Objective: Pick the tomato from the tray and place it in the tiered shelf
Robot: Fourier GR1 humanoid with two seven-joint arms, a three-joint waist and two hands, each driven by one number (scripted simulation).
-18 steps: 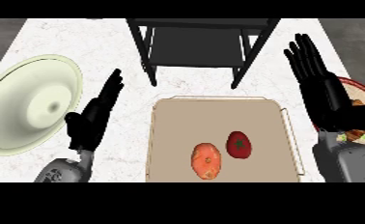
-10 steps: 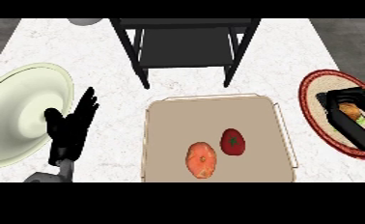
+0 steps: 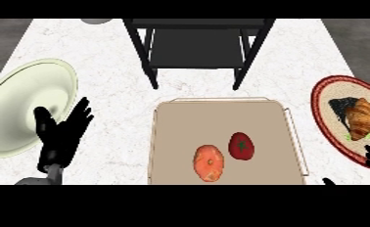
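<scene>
Red tomato [image 3: 241, 146] sits untouched on the tray [image 3: 217, 113], well right of the left hand [image 3: 63, 134], whose fingers [image 3: 81, 111] rest released; tiered shelf [image 3: 196, 45] waits beyond; right hand's fingers, cannot tell.

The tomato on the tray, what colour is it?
Dark red with a green stem spot, the tomato, in the head view.

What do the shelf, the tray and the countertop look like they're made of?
The tiered shelf looks like dark metal: thin black legs and flat, matte boards. The tray looks like plain beige board or plastic, dull, with a pale raised rim. The counter looks like white marble or stone, going by its faint grey veining. None of these is certain from looks alone.
</scene>
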